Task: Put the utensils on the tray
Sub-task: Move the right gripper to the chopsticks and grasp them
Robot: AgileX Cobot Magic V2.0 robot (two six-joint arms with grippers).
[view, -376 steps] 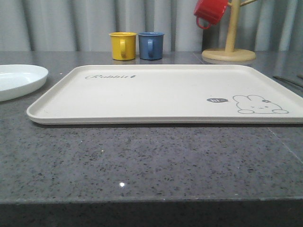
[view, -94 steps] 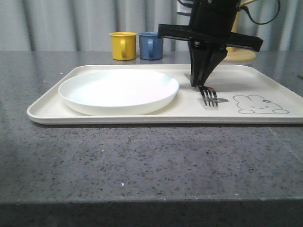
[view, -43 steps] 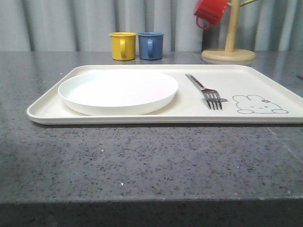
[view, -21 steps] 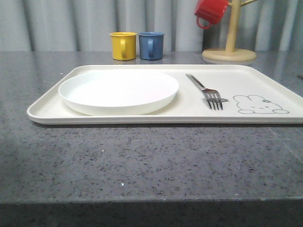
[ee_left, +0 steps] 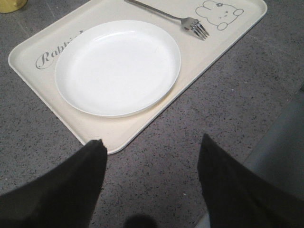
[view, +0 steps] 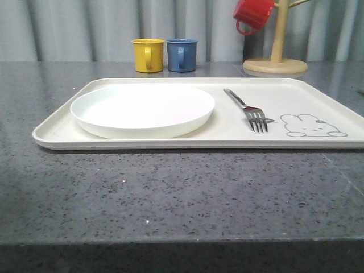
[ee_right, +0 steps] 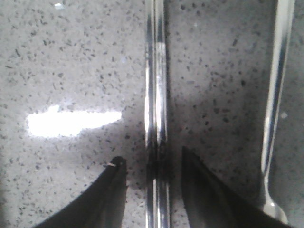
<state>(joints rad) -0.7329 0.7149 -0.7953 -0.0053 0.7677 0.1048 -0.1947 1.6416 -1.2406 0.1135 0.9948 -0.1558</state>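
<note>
On the dark speckled granite countertop sits the cream rabbit tray, white plate on its left half and the fork just beside it, tines near the bunny drawing. Yellow mug and blue mug stand behind, with a red mug hanging on the wooden mug tree. Bare counter stretches in front of the tray. Left gripper hangs spread over the tray's near corner. Right gripper straddles the metal chopsticks on the counter, fingers apart, spoon lying alongside.
</note>
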